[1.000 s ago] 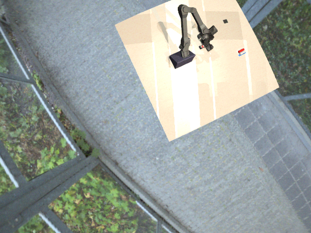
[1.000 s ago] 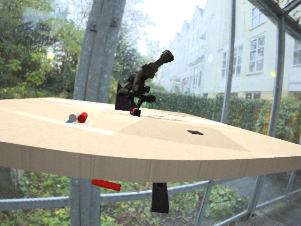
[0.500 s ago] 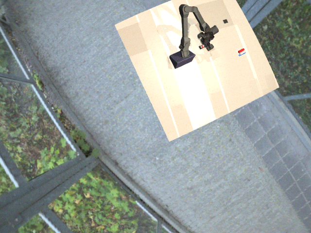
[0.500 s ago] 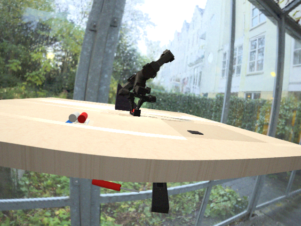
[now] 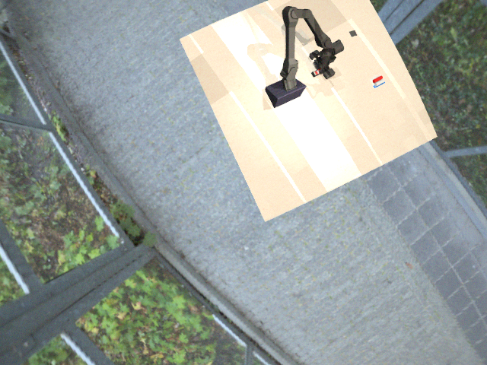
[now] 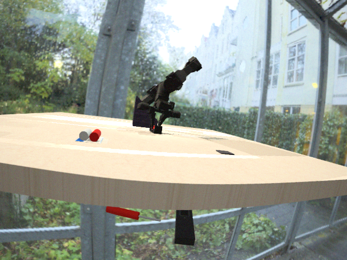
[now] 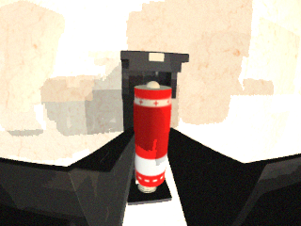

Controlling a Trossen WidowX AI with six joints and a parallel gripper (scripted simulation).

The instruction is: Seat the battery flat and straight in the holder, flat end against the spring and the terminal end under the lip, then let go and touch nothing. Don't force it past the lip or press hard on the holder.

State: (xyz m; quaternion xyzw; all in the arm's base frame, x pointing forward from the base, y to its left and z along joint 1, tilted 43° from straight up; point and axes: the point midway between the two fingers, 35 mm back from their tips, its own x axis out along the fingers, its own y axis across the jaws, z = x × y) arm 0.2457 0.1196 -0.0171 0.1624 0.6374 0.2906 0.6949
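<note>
A red battery with white bands [image 7: 150,137] [image 5: 316,72] is held between my gripper's [image 7: 152,151] [image 5: 320,73] [image 6: 155,127] fingers. It lies lengthwise over the black holder [image 7: 154,62] [image 6: 156,129], lined up with it. Its rounded terminal end points at the holder's far lip. Its near end sits over the holder's near base, where the spring is hidden. The gripper is shut on the battery, low over the table [image 5: 314,149] [image 6: 168,168]. I cannot tell whether the battery touches the holder floor.
A red and a grey cylinder [image 6: 90,135] [image 5: 377,80] lie on a small blue-edged pad to the side. A small dark flat square [image 6: 224,152] [image 5: 352,33] lies on the table. The arm's dark base [image 5: 284,92] stands close by.
</note>
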